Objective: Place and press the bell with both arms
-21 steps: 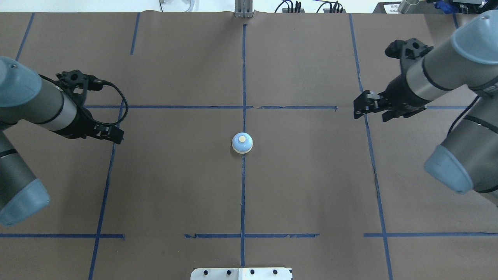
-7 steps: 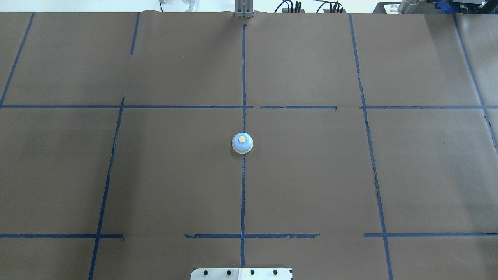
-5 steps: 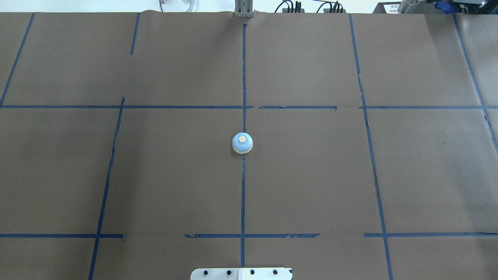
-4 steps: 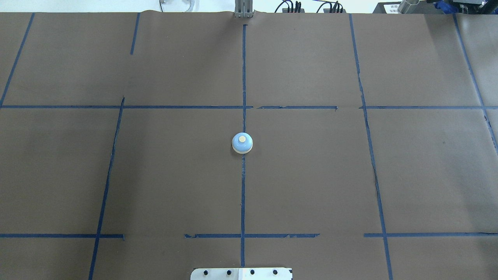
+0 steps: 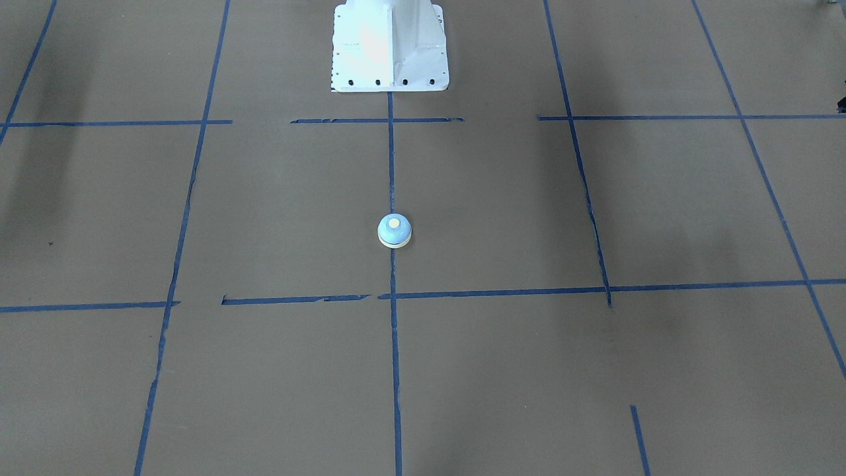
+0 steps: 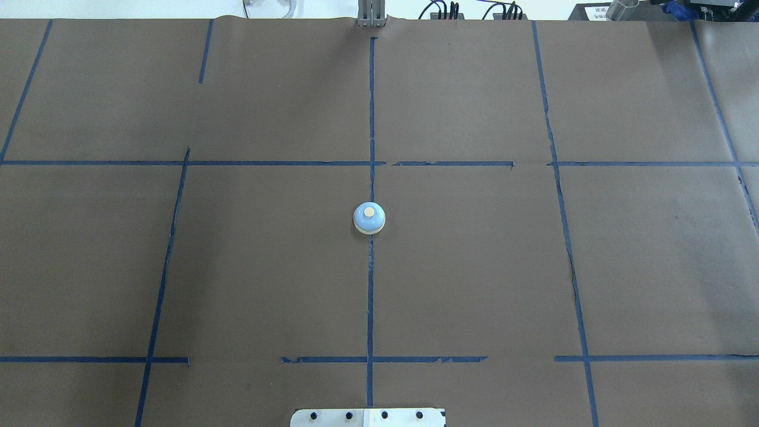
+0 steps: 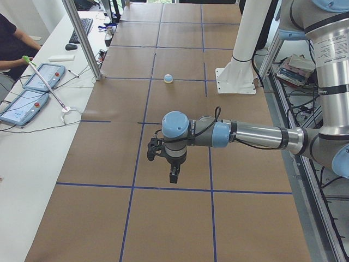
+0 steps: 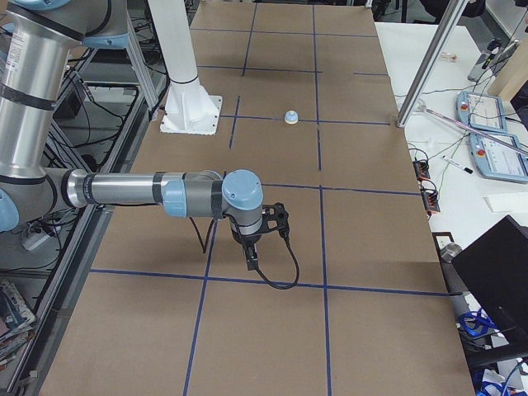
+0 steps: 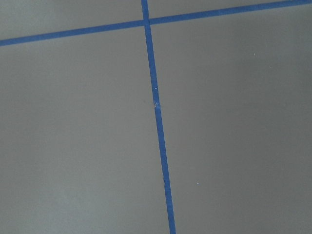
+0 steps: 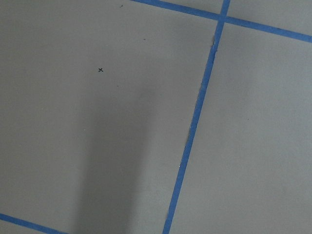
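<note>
The bell (image 6: 369, 219), a light blue dome with a cream base and button, stands upright on the centre tape line of the brown table cover. It also shows in the front view (image 5: 394, 231), the left side view (image 7: 169, 78) and the right side view (image 8: 289, 117). Nothing touches it. My left gripper (image 7: 172, 176) hangs over the table's left end and points down, far from the bell. My right gripper (image 8: 250, 260) hangs over the right end and points down. I cannot tell whether either is open or shut. Both wrist views show only paper and blue tape.
The white pedestal base (image 5: 390, 46) stands on the robot's side of the bell. A metal post (image 7: 82, 38) rises at the far table edge. A side table holds teach pendants (image 7: 32, 87), and a person (image 7: 11, 38) sits there. A laptop (image 8: 495, 264) is beside the right end.
Both arms have drawn outward and left the overhead view since 2.9 s ago. The bell has not moved.
</note>
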